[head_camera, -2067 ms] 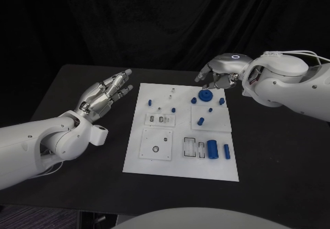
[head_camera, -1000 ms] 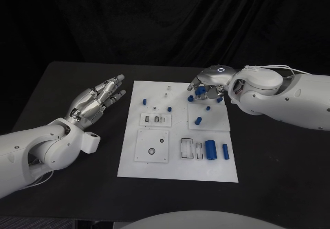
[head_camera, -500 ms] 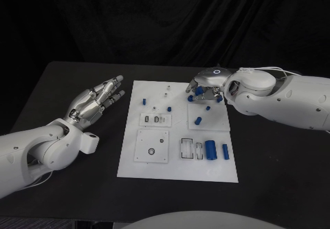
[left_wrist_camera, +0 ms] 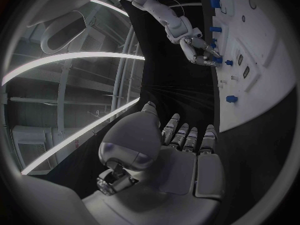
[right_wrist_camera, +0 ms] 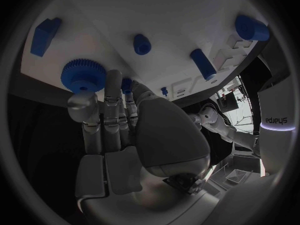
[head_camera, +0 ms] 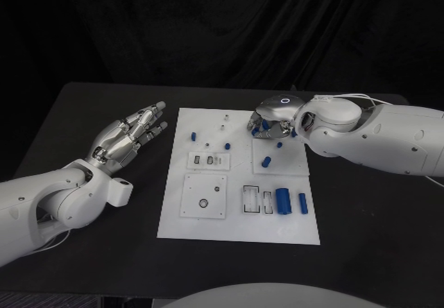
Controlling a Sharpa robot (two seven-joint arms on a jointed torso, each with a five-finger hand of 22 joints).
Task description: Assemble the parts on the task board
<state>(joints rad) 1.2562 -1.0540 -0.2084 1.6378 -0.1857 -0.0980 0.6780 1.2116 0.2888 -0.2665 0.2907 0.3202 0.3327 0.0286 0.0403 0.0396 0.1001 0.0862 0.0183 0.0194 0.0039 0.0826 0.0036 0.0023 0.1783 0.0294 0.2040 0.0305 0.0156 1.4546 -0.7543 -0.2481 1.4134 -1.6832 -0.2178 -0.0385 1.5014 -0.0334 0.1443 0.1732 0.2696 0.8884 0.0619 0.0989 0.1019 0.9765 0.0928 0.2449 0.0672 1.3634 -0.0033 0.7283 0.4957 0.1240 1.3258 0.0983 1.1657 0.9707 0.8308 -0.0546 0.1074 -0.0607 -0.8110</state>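
Fingers of the right hand reach over the blue gear at the task board's far edge, not plainly gripping it; grip can't be told. Left hand waits open beside the board. Best approach: settle fingers round the gear rim w/ even pressure before lifting.

It looks like a robotics lab or test studio: a black table stands before a dark curtain, and it carries a white task board with small blue parts.
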